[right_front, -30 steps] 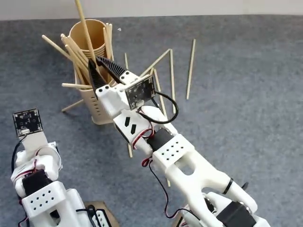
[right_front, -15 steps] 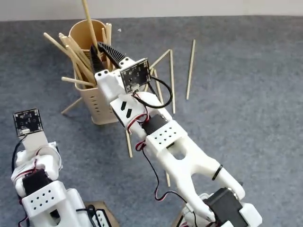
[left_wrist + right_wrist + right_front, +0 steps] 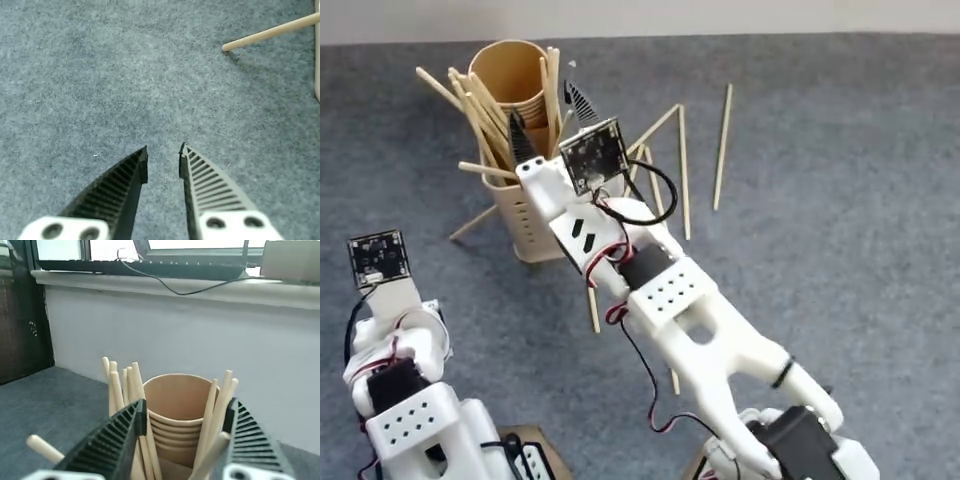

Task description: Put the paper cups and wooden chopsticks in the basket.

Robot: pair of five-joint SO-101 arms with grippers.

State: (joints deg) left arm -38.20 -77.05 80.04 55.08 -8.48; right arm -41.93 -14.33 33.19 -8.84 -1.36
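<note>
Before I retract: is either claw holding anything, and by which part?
Nothing. The right claw is open over the basket's paper cups; the left claw is open over the carpet.

- Paper cups (image 3: 180, 407): matt tan paper.
- Chopsticks (image 3: 722, 145): pale bare wood, smooth.
- Basket (image 3: 515, 225): cream plastic, matt.
- Carpet (image 3: 100, 75): grey cloth, rough nap.
- My right fingers (image 3: 112, 440): black ribbed plastic, matt.
- My arm shells (image 3: 710, 340): white plastic, smooth.

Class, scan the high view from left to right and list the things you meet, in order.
left arm → basket → loose chopsticks → lone chopstick
</note>
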